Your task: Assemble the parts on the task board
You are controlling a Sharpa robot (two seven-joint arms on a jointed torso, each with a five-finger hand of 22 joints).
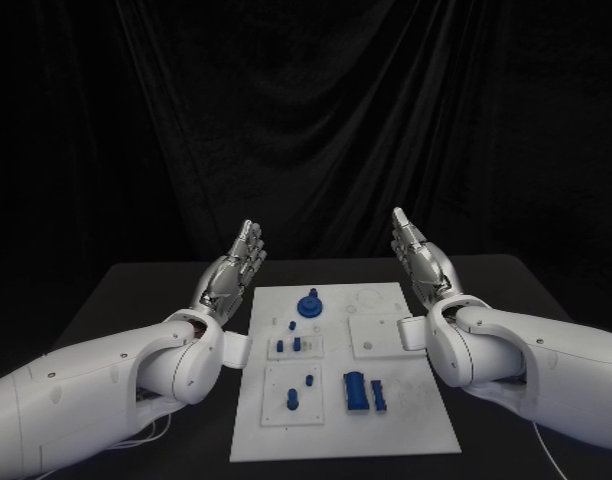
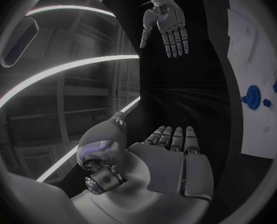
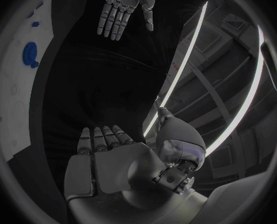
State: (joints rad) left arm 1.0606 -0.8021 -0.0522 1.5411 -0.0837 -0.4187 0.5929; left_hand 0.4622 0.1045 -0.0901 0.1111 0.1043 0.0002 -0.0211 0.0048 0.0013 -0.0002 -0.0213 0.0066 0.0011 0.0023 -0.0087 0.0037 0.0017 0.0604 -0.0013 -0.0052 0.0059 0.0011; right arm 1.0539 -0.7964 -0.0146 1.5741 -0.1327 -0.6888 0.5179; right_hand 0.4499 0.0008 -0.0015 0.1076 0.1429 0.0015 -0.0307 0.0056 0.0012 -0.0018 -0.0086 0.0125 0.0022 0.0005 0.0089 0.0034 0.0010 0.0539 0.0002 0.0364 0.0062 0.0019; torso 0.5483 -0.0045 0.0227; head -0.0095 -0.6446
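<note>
Left robot hand [image 1: 231,268] and right robot hand [image 1: 424,262] raised, fingers extended.

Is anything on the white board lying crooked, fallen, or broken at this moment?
Nothing stands out. The task board lies flat, the blue parts sit on it in order, and the left hand and right hand hold nothing.

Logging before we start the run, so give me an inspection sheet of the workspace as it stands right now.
Surface: black table, white task board in the middle.
Job's things: blue parts on the board, one round part at its far end.
Clutter: nothing seen.
Hands: left hand and right hand raised either side of the board, fingers extended, holding nothing.
Cables: thin white cable under the left arm.
Surroundings: black curtain behind.
</note>
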